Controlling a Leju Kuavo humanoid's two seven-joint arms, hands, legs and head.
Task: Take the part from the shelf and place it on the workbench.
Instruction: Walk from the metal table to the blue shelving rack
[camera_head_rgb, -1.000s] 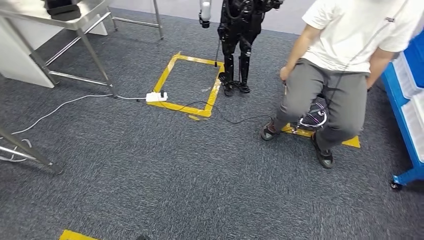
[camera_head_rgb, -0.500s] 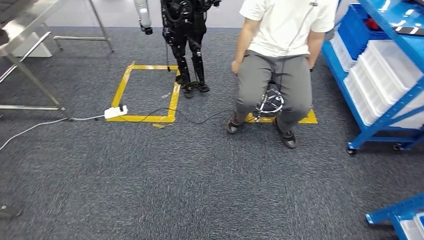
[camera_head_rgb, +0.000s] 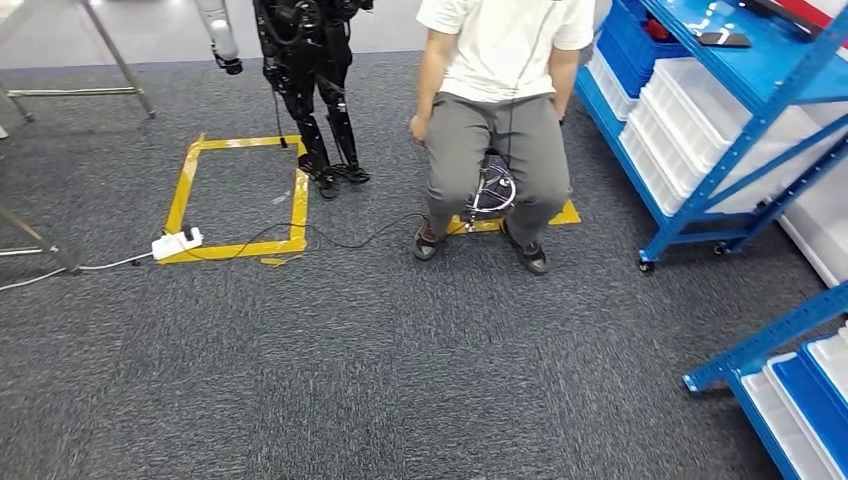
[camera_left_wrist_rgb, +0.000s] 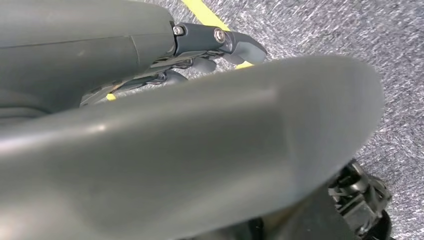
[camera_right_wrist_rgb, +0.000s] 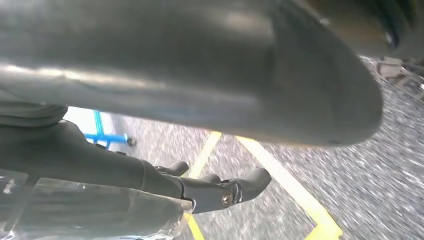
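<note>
Camera swung right since earlier frame: blue shelf (camera_head_rgb: 742, 140) now fills right side, steel table mostly off left edge. Shelf holds white bins (camera_head_rgb: 700, 110); dark flat item on top level (camera_head_rgb: 722, 39), can't tell if that's the part. Person in white shirt (camera_head_rgb: 500, 120) sits beside shelf, second black robot (camera_head_rgb: 305, 80) stands at yellow tape square (camera_head_rgb: 240, 195), power strip (camera_head_rgb: 176, 242) on carpet. Left hand (camera_left_wrist_rgb: 215, 47) and right hand (camera_right_wrist_rgb: 220, 187) hang over carpet, fingers loosely extended, holding nothing.
</note>
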